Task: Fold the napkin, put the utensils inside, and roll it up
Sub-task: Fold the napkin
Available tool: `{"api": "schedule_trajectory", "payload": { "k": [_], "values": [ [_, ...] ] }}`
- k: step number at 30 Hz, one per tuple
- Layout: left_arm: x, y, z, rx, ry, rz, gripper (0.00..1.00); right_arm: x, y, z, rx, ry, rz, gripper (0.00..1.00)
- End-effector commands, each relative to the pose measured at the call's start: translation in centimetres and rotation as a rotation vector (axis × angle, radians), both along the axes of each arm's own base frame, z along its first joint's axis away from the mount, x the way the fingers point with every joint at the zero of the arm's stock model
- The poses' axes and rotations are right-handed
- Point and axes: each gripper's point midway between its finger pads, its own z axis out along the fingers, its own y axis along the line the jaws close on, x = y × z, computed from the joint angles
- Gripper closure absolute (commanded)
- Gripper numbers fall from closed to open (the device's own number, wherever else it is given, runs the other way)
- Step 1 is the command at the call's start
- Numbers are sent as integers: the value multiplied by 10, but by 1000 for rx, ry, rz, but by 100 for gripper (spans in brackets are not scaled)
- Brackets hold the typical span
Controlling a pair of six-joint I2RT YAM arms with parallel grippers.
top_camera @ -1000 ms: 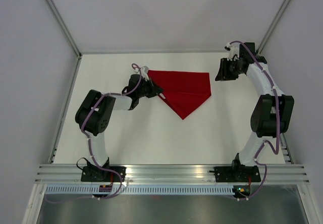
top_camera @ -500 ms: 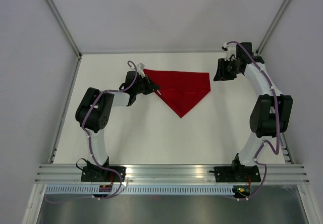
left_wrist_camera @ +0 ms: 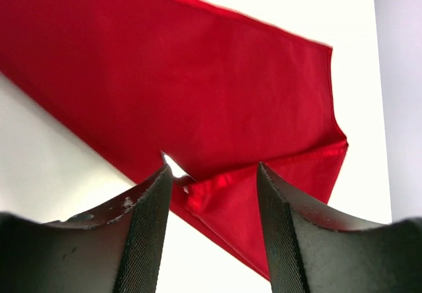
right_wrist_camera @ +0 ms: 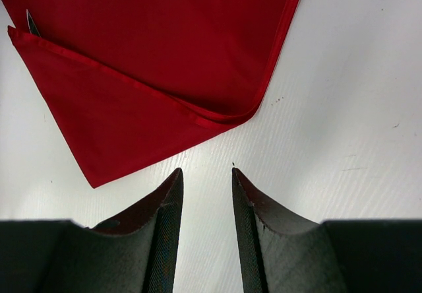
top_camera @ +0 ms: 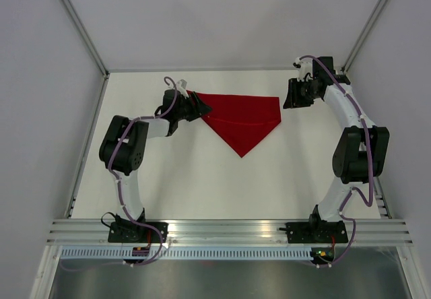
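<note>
The red napkin (top_camera: pixel 246 120) lies flat on the white table, folded into a triangle with its point toward me. My left gripper (top_camera: pixel 201 106) hovers at the napkin's left corner, jaws open; in the left wrist view the cloth (left_wrist_camera: pixel 198 75) lies under the gap of the gripper (left_wrist_camera: pixel 211 171), not pinched. A thin silvery tip (right_wrist_camera: pixel 31 22), apparently the knife, pokes out of the fold at that corner; the rest of the utensils is hidden. My right gripper (top_camera: pixel 288 97) stands open just off the napkin's right corner (right_wrist_camera: pixel 250 111), and nothing lies between its fingers (right_wrist_camera: pixel 206 171).
The white table (top_camera: pixel 202 178) ends at a metal frame rail along the back (top_camera: pixel 202 69) and left side. The enclosure's grey walls rise behind. Both arm bases sit on the rail at the near edge (top_camera: pixel 229 230).
My left gripper has opened and let go of the napkin's left corner, after drawing it slightly left and toward the back. The right gripper barely moved.
</note>
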Motion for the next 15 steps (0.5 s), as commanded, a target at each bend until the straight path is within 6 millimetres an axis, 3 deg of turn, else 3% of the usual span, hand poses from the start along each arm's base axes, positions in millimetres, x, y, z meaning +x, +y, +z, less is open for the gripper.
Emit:
{"api": "schedule_trajectory", "payload": {
  "k": [1, 5, 9, 15],
  "values": [
    [25, 24, 37, -13, -64, 71, 40, 2, -1, 7, -14, -31, 3, 58],
    [39, 60, 47, 2, -64, 181, 41, 2, 0, 10, -9, -37, 6, 59],
    [53, 102, 34, 6, 0, 295, 43, 1, 2, 12, 0, -40, 12, 58],
    [77, 113, 15, 35, 61, 334, 44, 0, 3, 14, 7, -43, 14, 59]
  ]
}}
